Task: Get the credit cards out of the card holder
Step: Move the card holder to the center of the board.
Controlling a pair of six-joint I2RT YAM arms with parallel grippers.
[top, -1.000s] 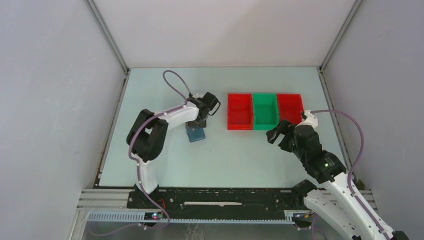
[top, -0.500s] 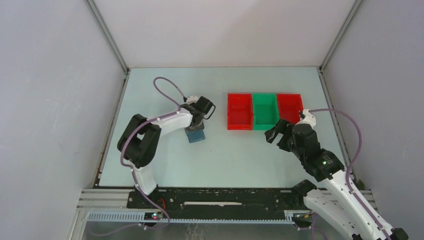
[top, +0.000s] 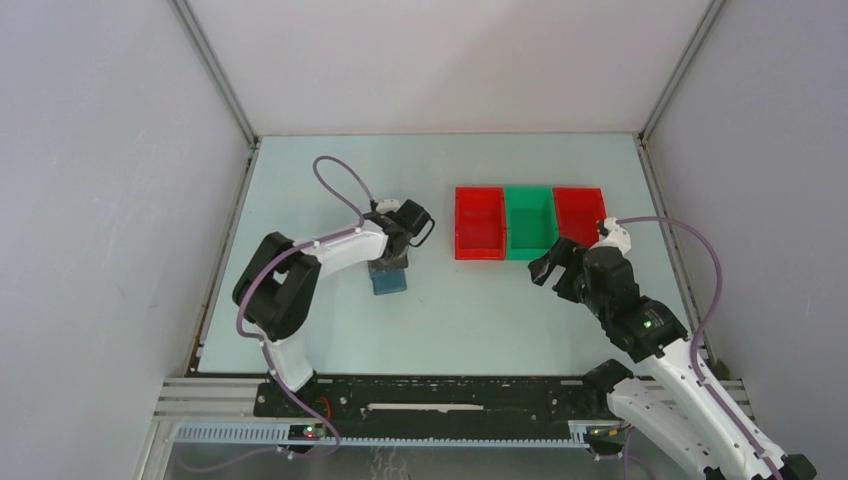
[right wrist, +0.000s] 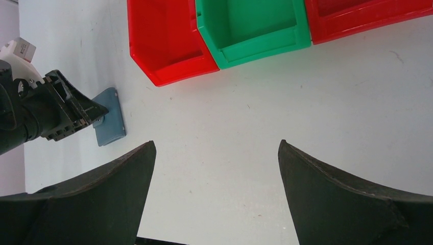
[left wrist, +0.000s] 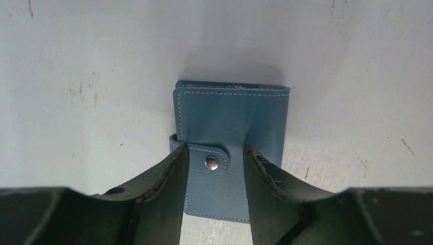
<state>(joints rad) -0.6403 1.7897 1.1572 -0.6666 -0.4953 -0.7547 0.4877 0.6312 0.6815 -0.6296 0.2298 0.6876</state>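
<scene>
The left gripper (left wrist: 215, 153) is pressed down over the wallet (left wrist: 232, 115). Its two fingers stand partly apart, one on each side of the metal snap (left wrist: 211, 162). One finger covers part of the strap that carries the snap and the other lies on the wallet's cover beside it, so the jaws are not closed on anything. The wallet is folded shut and lies flat with the strap fastened, and the cards cannot be seen.

From above, the left gripper (top: 392, 255) hides the far part of the wallet (top: 388, 281), which lies on the pale table (top: 450, 320) left of the middle.

The right gripper (right wrist: 215, 147) hangs over bare table on the right with its jaws spread wide and nothing between them. From above, the right gripper (top: 545, 270) is at the near edge of the bins, well apart from the wallet.

Three open bins stand side by side, touching, in a row to the right of the wallet and a little farther back: a red bin (top: 478, 225) on the left, a green bin (top: 530, 222) in the middle, and a second red bin (top: 578, 212) on the right.
</scene>
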